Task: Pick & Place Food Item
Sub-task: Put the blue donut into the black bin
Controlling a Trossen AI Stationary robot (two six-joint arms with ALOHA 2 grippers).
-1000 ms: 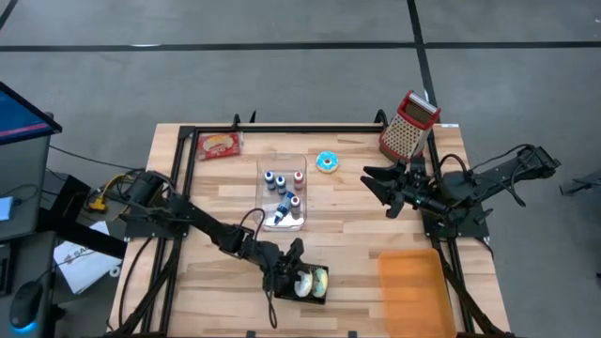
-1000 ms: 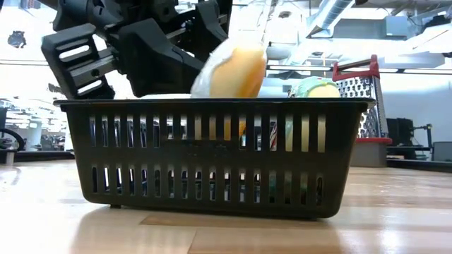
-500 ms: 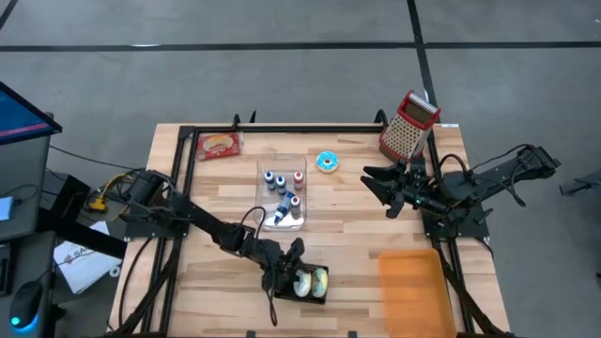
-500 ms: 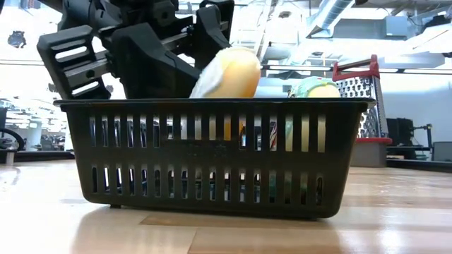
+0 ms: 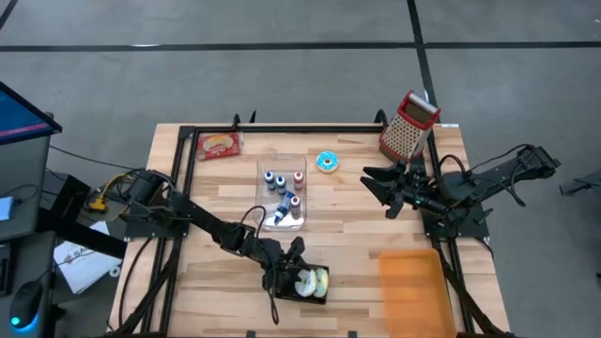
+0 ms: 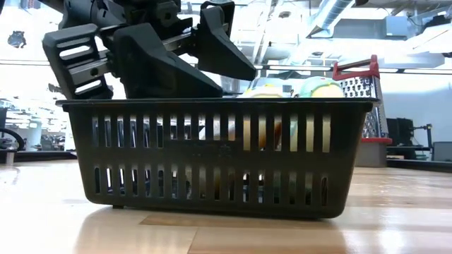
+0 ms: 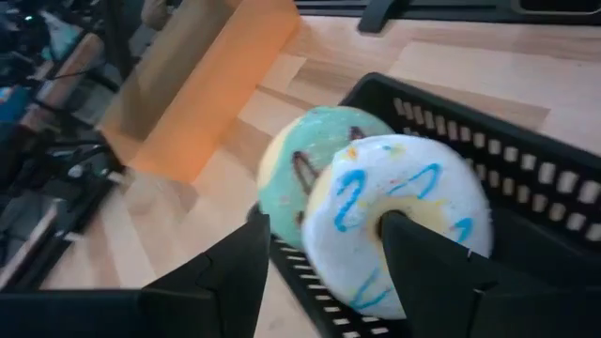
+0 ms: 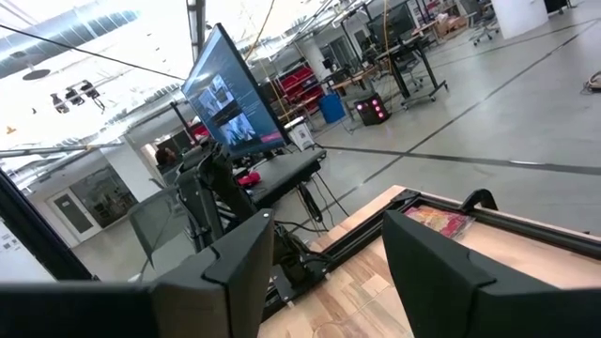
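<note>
Dropped since a second ago: white doughnut [image 7: 399, 221] now down in black basket [image 6: 212, 159] against green doughnut [image 7: 315, 160], left gripper [image 5: 287, 260] half open above, empty; right gripper [image 5: 378, 185] half open, idle.

The high view looks straight down from well above, taking in the whole tabletop [image 5: 347, 202] and some floor around it. The low view sits at tabletop height, very near the black basket [image 6: 212, 155], facing level into the room (the basket fills most of it). The left wrist view looks closely down into that same basket, which the high view shares. The right wrist view faces level across the tabletop's far edge toward a monitor [image 8: 230, 94].
</note>
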